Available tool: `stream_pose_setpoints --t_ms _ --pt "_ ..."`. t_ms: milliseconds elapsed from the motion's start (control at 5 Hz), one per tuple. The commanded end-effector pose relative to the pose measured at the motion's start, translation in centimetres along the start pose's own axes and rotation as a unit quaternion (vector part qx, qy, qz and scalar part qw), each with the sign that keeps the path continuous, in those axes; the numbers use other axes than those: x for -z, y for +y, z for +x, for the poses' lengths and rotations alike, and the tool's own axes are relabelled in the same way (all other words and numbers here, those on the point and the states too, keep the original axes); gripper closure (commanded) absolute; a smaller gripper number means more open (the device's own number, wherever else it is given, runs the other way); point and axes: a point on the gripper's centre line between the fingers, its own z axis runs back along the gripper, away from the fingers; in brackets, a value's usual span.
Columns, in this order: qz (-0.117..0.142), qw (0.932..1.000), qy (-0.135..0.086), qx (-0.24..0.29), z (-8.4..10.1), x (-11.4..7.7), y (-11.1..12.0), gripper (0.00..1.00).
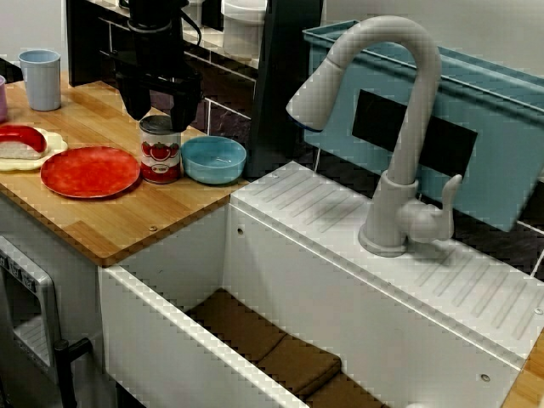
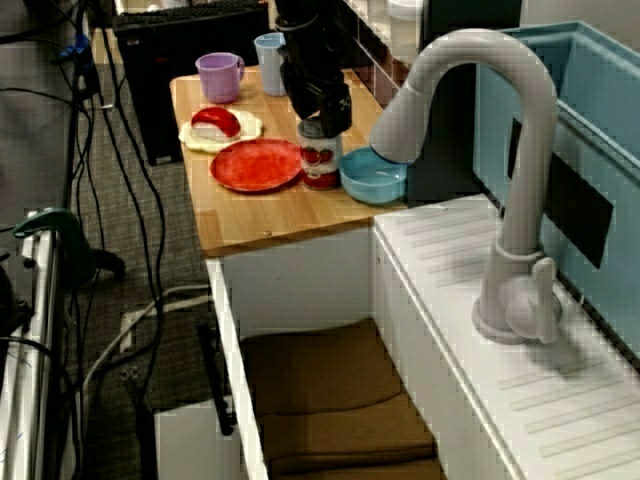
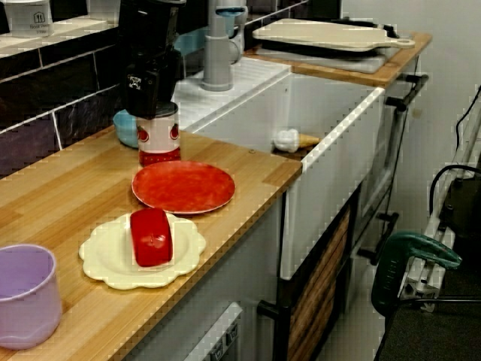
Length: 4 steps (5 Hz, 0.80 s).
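A tomato can (image 1: 160,153) with a red-and-white label stands upright on the wooden counter (image 1: 127,223), between a red plate (image 1: 89,172) and a light blue bowl (image 1: 213,159). My black gripper (image 1: 160,110) hangs straight over the can, open, with one finger to each side of the can's top rim. Whether the fingers touch the can I cannot tell. In the view from above the sink, the gripper (image 2: 322,118) covers the can (image 2: 320,162) from above. In the view along the counter, the gripper (image 3: 154,105) sits just over the can (image 3: 159,139).
A cream scalloped plate (image 3: 113,259) holding a red block (image 3: 151,237) lies beside the red plate (image 3: 183,186). A purple cup (image 3: 26,293) and a pale blue cup (image 1: 41,79) stand farther along. To the right are a white sink (image 1: 170,348), a grey faucet (image 1: 399,127) and a teal rack (image 1: 497,115).
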Motion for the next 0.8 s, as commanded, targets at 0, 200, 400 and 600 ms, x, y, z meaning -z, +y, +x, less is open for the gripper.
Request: stream_pose_setpoints --t_ms 0,200,400,600 --pt "0.003 0.9997 -0.024 -0.003 1.58 -1.27 0.36 0.00" --pt "0.008 0.9997 -0.025 -0.005 1.49 -1.07 0.36 0.00" --pt "0.008 0.9997 -0.024 -0.007 1.57 -0.98 0.43 0.00" --pt "0.010 0.9996 -0.023 -0.008 1.53 -0.76 0.41 0.00"
